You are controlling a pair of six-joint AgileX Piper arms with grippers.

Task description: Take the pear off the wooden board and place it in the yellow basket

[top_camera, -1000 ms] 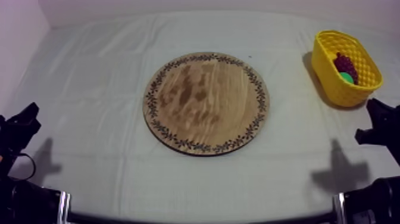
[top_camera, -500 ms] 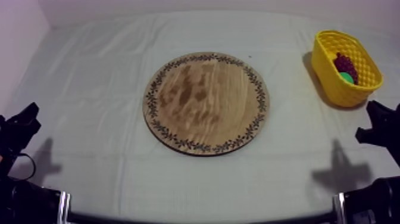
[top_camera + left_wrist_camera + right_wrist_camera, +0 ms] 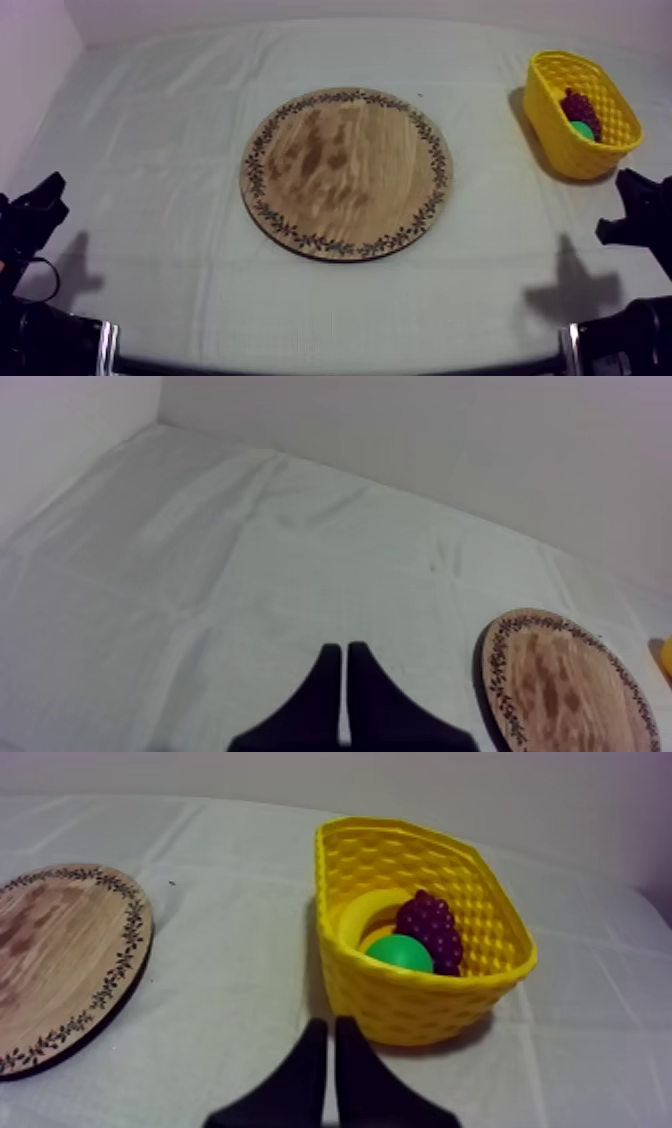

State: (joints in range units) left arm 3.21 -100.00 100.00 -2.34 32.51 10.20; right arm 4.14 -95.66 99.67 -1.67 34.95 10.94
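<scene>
The round wooden board (image 3: pixel 346 172) lies bare at the table's middle; its rim also shows beside my left gripper (image 3: pixel 560 686) and to the side of the basket (image 3: pixel 50 952). The yellow basket (image 3: pixel 560 150) stands at the far right, holding the green pear (image 3: pixel 582 129) in front of a bunch of grapes (image 3: pixel 580 106). From my right gripper (image 3: pixel 328 1024), shut just in front of the basket (image 3: pixel 400 1002), I see the pear (image 3: pixel 400 952), grapes (image 3: pixel 432 927) and a banana (image 3: pixel 365 912) inside. My left gripper (image 3: pixel 342 651) is shut over bare cloth. Both grippers hover well above the table, left (image 3: pixel 45 200) and right (image 3: pixel 628 200).
Wrinkled grey-white cloth (image 3: pixel 180 120) covers the table between the board and both arms. A pale wall (image 3: pixel 400 426) runs along the far edge, and another closes the left side.
</scene>
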